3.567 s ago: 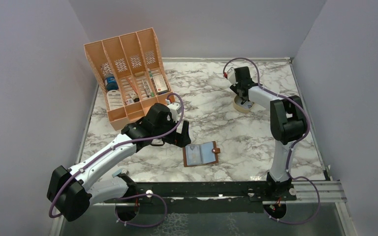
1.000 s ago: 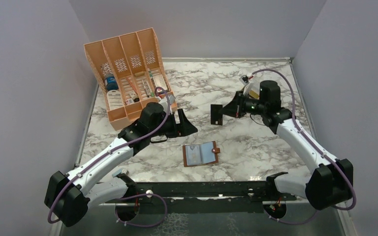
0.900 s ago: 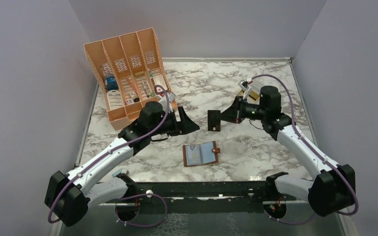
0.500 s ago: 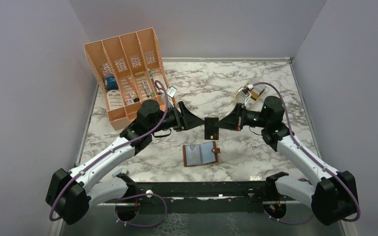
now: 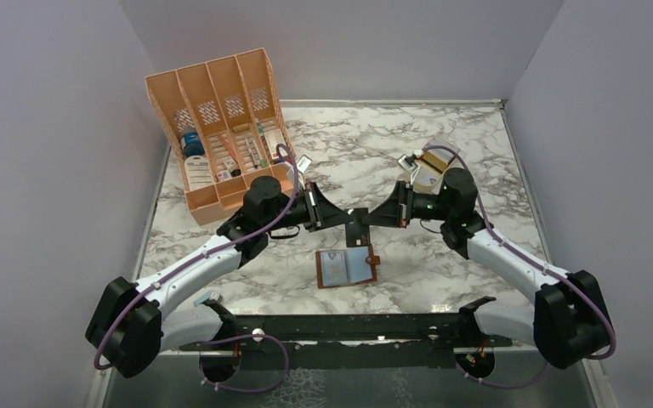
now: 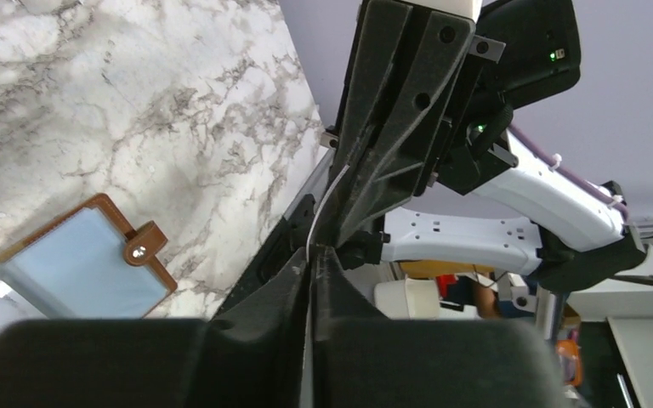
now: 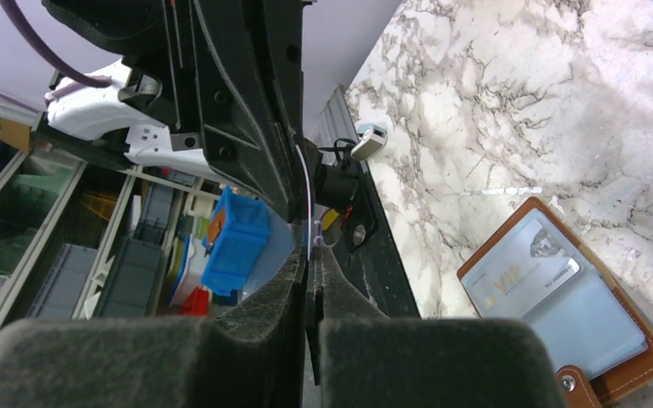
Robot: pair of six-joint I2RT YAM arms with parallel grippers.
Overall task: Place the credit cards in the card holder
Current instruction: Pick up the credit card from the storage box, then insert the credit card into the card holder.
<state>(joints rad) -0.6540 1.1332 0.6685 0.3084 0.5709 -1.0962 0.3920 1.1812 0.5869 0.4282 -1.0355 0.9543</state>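
Lying open and flat on the marble table, closest to the arm bases, was the brown leather card holder. Its snap tab sat at its right edge and its bluish clear sleeves faced up. The right wrist view showed a pale card marked VIP tucked into one sleeve.

Just beyond the holder and above it, off the table, the two arms reached inward from either side and met fingertip to fingertip. Between them hung one dark credit card, held roughly flat, not on edge. The left gripper was clamped on the card's left side, and the right gripper was clamped on its right side. Each wrist view showed its own fingers pressed nearly together, with only the card's thin pale edge between them.

Farther back on the right, behind the right arm, stood a small tan stand — what it held was too small to make out. At the far left, by the back corner, sat the tilted orange slotted organiser, with small boxes and bottles in its compartments.
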